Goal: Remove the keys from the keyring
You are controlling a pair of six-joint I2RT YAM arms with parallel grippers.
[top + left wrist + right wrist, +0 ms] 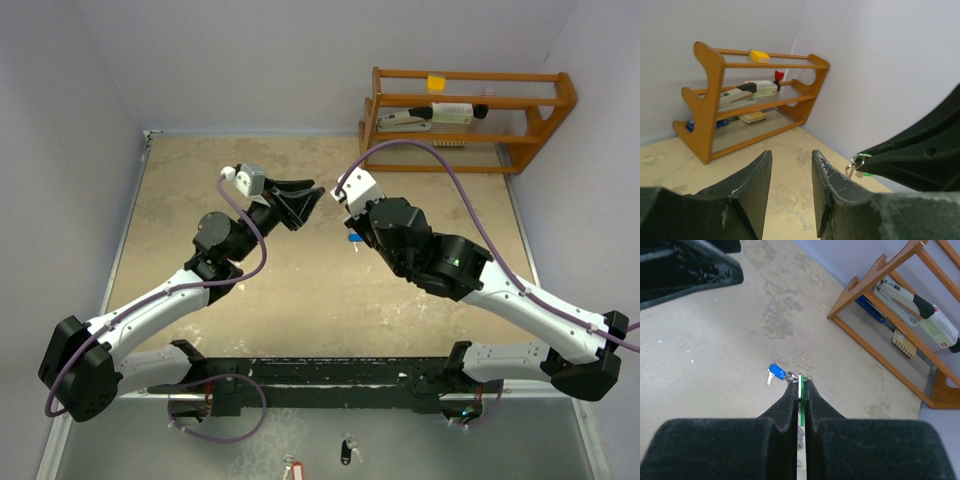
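Two keys: blue key [776, 372], green key [800, 405], the blue one lies apart on the table.
Right tool [800, 382]: clamped on green key.
Left tool [791, 157]: apart, empty.

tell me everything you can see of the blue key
The blue key is tiny, with a rounded blue plastic head and a short silver metal blade that points down-left in the right wrist view. Its head is apart from the thin silver keyring at the tips of the right gripper, whose jaws are shut on the green-headed key. It lies on the table.
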